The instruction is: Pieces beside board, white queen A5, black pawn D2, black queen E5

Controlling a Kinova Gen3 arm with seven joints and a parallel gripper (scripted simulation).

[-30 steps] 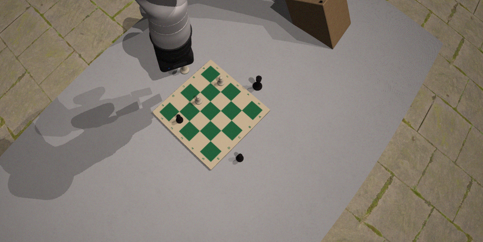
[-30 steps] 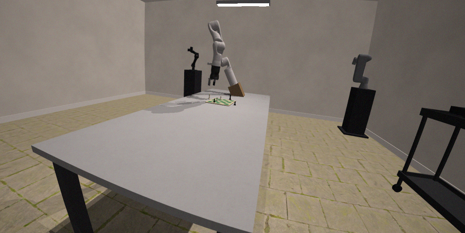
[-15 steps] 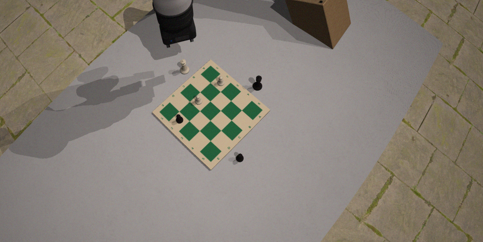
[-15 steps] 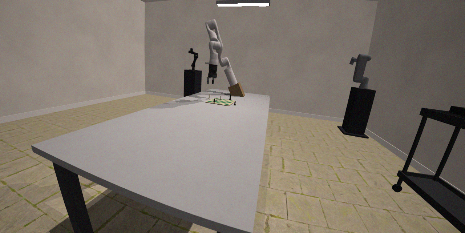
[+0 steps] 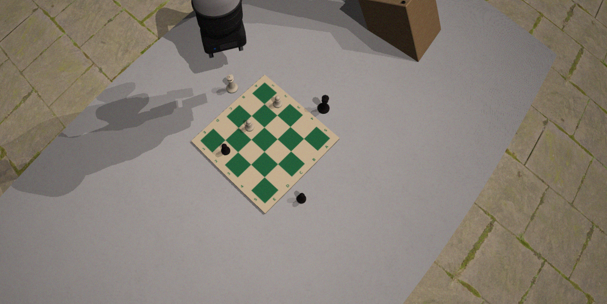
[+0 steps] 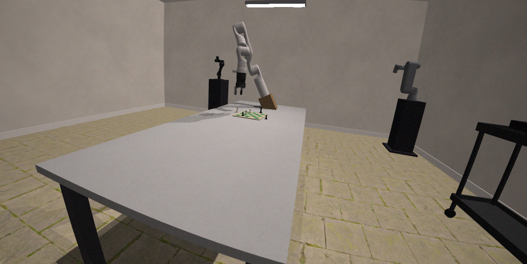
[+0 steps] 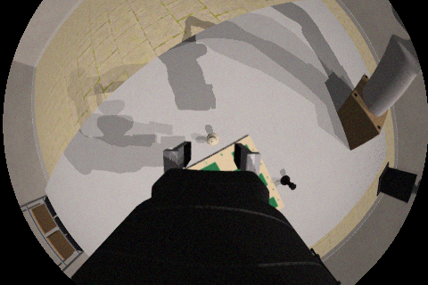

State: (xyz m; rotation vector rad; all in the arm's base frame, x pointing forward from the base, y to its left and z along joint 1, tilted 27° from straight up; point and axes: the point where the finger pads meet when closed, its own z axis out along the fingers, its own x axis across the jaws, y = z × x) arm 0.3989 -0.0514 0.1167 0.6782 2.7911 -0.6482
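Note:
The white queen point(image 5: 231, 84) point(image 6: 237, 109) point(image 7: 212, 139) stands off the board point(image 5: 265, 209) point(image 7: 250, 142), beside its A-to-E edge near B. The black queen point(image 5: 323, 105) point(image 6: 260, 110) point(image 7: 287, 182) stands beside the rank edge near 3 and 4. The black pawn point(image 5: 301, 198) point(image 6: 266, 117) stands beside the edge near D5. A5, D2 and E5 are bare. My gripper point(image 5: 226, 51) point(image 6: 239, 93) point(image 7: 212, 151) is open and empty, pointing down, well above the table near the white queen, which shows between and beyond the fingers in the wrist view.
White pawns stand on A2 point(image 5: 277, 101) and C2 point(image 5: 249, 125). Another black pawn point(image 5: 225, 149) stands on E2. All are upright. The arm's wooden base block point(image 5: 403, 23) point(image 6: 268, 101) point(image 7: 358, 120) stands beyond the black queen.

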